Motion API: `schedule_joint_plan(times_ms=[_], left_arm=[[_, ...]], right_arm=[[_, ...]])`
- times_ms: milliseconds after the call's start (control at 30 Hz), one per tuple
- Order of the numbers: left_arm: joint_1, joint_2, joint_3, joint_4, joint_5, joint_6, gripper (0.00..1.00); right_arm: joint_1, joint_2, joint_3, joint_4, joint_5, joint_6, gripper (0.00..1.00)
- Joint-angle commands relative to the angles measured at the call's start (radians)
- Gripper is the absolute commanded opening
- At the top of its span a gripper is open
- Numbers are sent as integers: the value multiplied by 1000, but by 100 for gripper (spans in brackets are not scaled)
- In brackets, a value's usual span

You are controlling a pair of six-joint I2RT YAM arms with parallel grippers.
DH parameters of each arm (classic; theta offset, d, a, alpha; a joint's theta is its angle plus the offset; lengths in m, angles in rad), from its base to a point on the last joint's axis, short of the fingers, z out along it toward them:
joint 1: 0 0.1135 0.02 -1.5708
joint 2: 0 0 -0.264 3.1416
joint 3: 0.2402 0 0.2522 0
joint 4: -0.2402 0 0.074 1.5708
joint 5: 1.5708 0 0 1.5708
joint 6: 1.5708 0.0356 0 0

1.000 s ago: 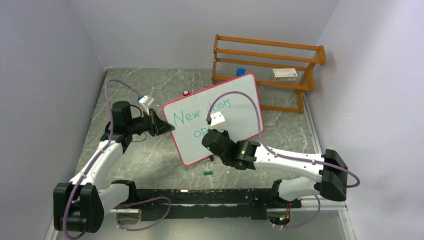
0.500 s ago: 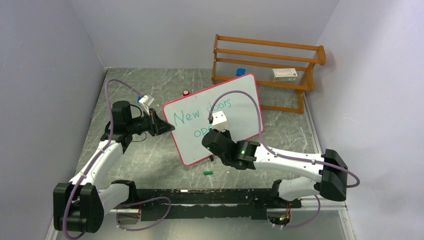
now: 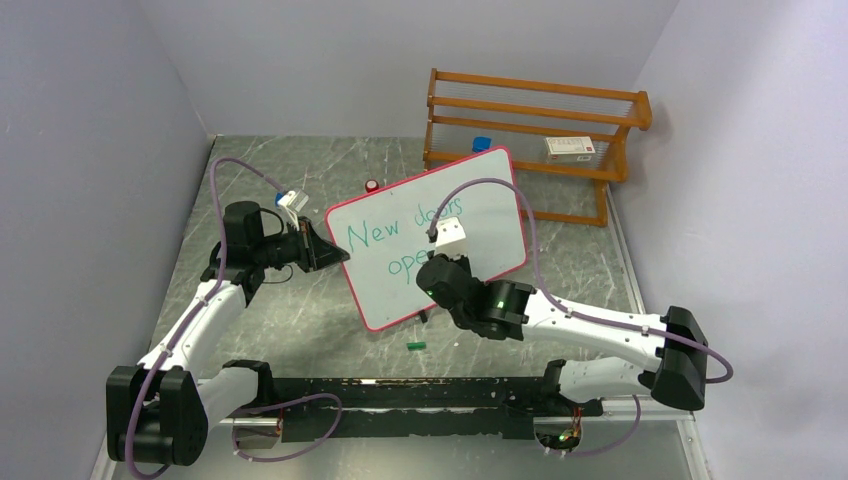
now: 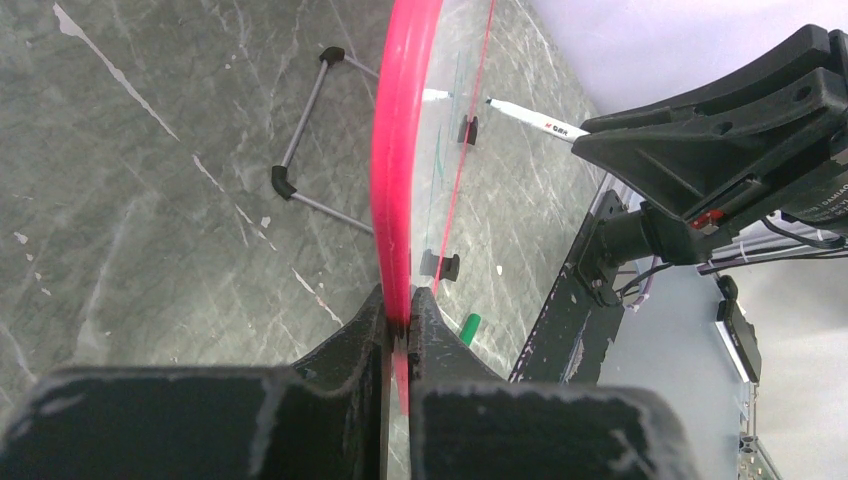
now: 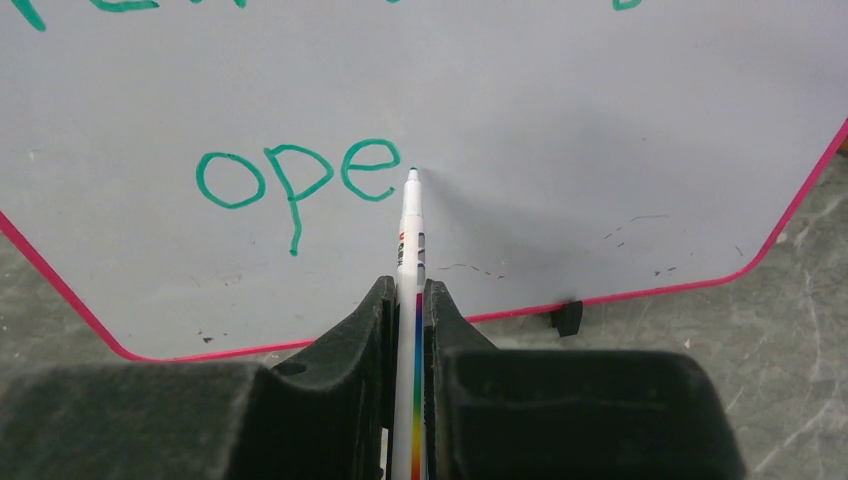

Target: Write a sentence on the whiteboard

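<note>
1. Since the earlier top view, the right gripper (image 3: pixel 438 270) has shifted rightward. The whiteboard (image 3: pixel 485 205) stands tilted mid-table, and the sentence (image 3: pixel 400 232) reads "New doors" above "ope".
2. Left wrist: the left gripper (image 4: pixel 398 305) is clamped on the whiteboard's pink rim.
3. Right wrist: the jaws pinch a marker (image 5: pixel 410 250), its tip just right of the green "e".

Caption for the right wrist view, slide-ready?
Right pincer holds a marker, tip at the whiteboard beside the unfinished sentence.
</note>
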Motion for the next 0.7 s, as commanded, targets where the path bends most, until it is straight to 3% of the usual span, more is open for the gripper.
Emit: schedule_joint_plan(times_ms=[0, 667], left_arm=[[2, 10, 12, -42, -55, 34, 5], [2, 14, 11, -39, -53, 34, 5]], right_arm=[[-13, -9, -10, 43, 22, -21, 0], [-59, 41, -13, 101, -30, -52, 0]])
